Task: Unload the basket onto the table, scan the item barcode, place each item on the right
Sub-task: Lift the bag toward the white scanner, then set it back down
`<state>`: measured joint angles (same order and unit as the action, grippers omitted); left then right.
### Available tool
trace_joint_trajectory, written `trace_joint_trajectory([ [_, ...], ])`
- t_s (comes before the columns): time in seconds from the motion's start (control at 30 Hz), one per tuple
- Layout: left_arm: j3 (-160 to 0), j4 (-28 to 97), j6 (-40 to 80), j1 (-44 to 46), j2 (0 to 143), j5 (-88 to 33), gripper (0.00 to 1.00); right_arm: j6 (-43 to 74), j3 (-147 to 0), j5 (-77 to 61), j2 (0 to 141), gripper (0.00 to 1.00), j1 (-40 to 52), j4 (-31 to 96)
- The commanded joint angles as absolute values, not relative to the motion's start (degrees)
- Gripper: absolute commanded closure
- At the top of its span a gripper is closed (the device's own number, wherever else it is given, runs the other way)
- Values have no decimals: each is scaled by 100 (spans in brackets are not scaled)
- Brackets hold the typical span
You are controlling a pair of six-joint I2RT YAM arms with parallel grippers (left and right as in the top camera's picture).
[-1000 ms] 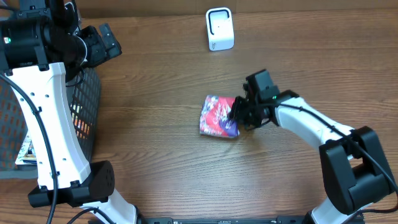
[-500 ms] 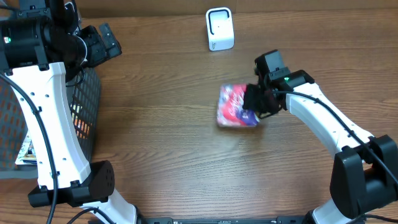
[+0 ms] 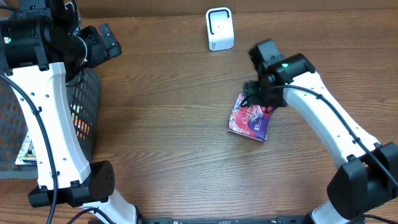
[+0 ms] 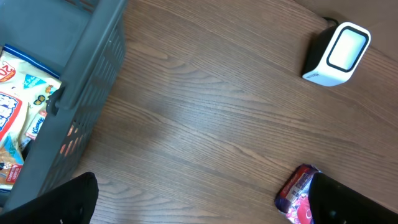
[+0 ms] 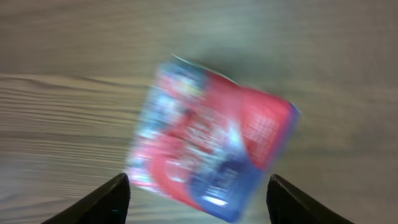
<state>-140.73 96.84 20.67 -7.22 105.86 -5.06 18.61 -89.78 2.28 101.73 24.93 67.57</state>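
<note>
A wide wooden table (image 3: 155,143) fills the overhead view, with a white robot arm on each side. The left arm (image 3: 50,118) stands tall at the left edge above a dark mesh basket (image 3: 87,118) that holds snack packs (image 4: 18,124). The right arm (image 3: 323,118) reaches in from the lower right toward the middle of the table. Just below its tip is the item to be scanned, a red and purple packet (image 3: 250,118). It sits right of centre and appears to lie on the wood, tilted at an angle. The right wrist view is blurred, so no barcode can be made out on the packet. A small white scanner (image 3: 219,28) stands upright near the far edge, well apart from the packet. The right pincer (image 3: 261,93) is spread open with one finger to each side of the packet, gripping nothing. The left pincer (image 4: 199,199) is also spread wide and empty, hanging over bare wood between the basket and the scanner. The scan looks not yet done. The packet would need to be picked up and its barcode turned toward the scanner's face.
</note>
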Motion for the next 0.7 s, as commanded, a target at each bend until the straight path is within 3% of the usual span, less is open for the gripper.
trace_joint_trajectory([
  [0.0,-14138,9679,2104,-711,10490,-447,0,1767,-9091,340,10173,26,2998,6646],
  [0.23,-14138,9679,2104,-711,10490,-447,0,3074,-8442,2351,11137,26,3920,6335],
  [0.43,-14138,9679,2104,-711,10490,-447,0,3177,-8442,2637,11771,34,3938,6272],
  [0.5,-14138,9679,2104,-711,10490,-447,0,3179,-8442,2633,11845,47,3938,6263],
  [0.67,-14138,9679,2104,-711,10490,-445,0,3177,-8722,2630,11817,93,3938,6582],
])
